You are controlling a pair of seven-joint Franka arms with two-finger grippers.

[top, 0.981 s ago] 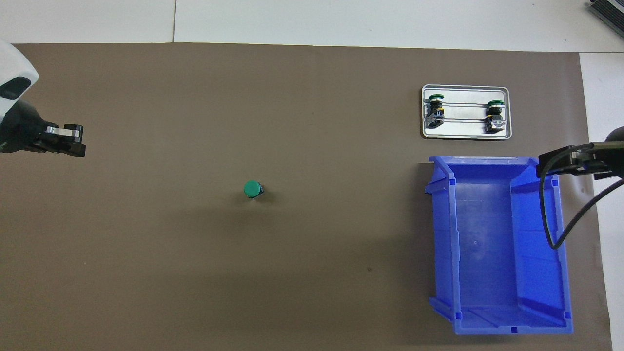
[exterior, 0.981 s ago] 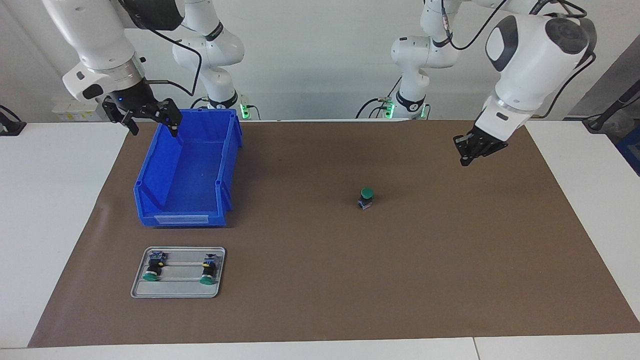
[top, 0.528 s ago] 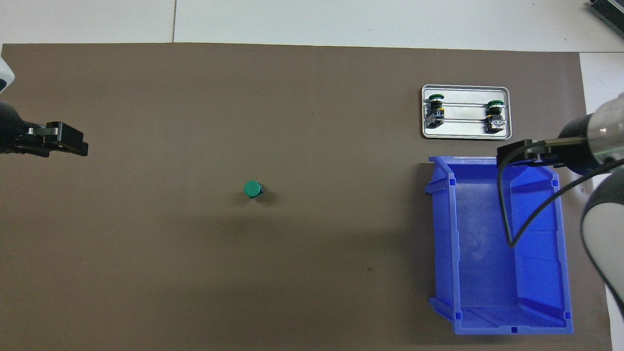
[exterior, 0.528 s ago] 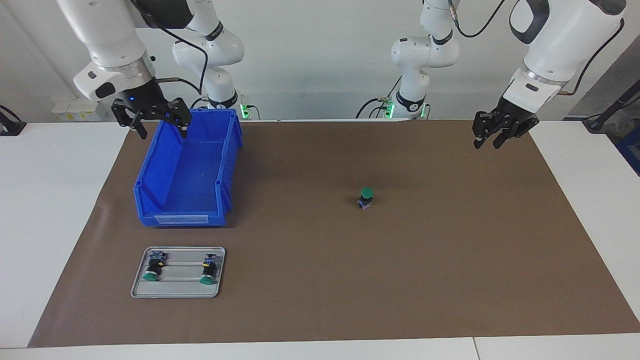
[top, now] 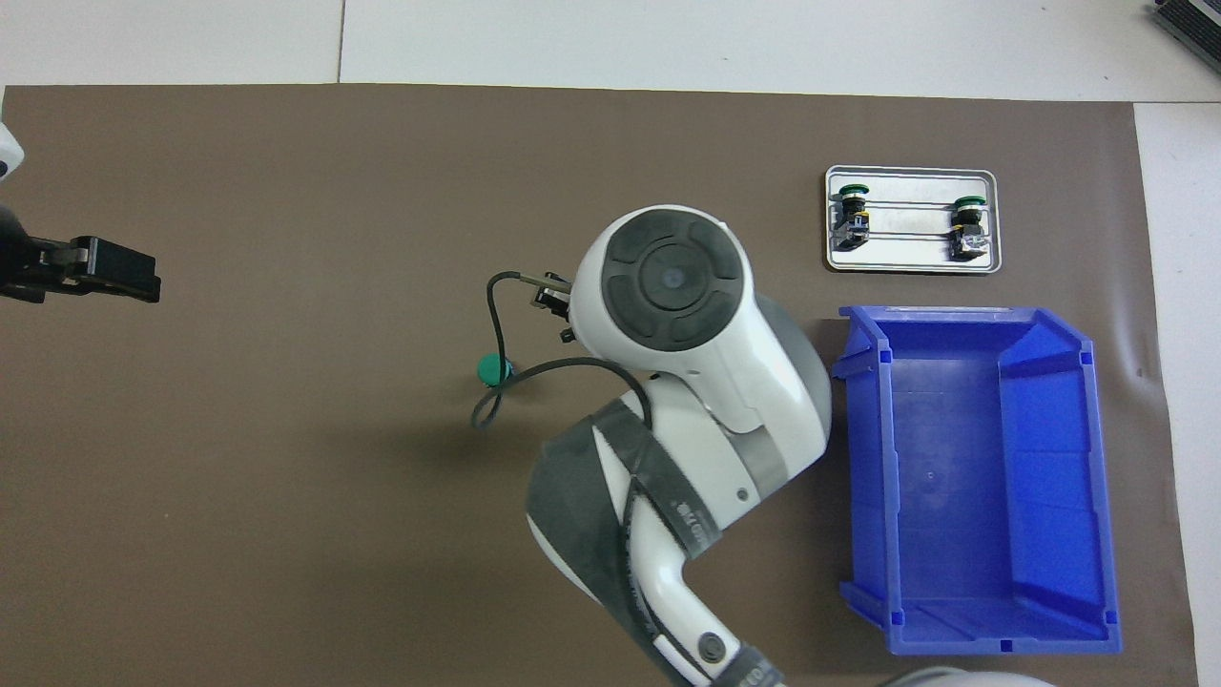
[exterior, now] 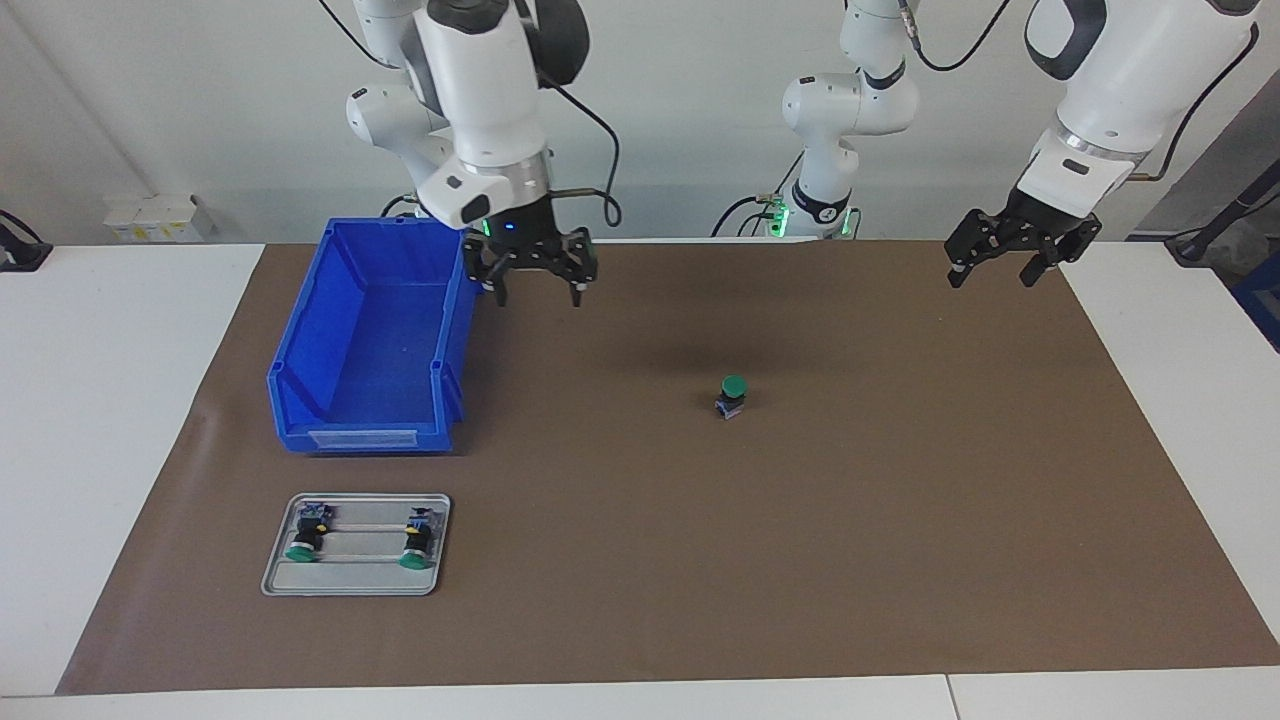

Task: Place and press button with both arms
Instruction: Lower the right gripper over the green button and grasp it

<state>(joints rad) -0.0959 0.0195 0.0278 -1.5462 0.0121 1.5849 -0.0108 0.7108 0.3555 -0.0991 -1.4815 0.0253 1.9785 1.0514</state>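
The button (exterior: 733, 392) stands upright on the brown mat, green cap up, near the middle; a black cable partly crosses the button (top: 492, 368) in the overhead view. My right gripper (exterior: 538, 292) hangs open and empty above the mat, between the blue bin and the button. In the overhead view the right arm's own body hides that gripper. My left gripper (exterior: 992, 274) is open and empty, raised over the mat toward the left arm's end, well apart from the button. The left gripper (top: 143, 277) shows side-on in the overhead view.
A blue bin (exterior: 455, 330) (top: 1097, 458) sits empty toward the right arm's end. Farther from the robots, a grey tray (exterior: 355, 585) (top: 911, 267) holds two green-capped switches (exterior: 303, 540) (exterior: 415, 545) lying on their sides. The brown mat (exterior: 900, 520) covers most of the table.
My right arm swung from the bin's outer edge across it toward the middle of the mat. My left gripper opened and drew up toward the left arm's end.
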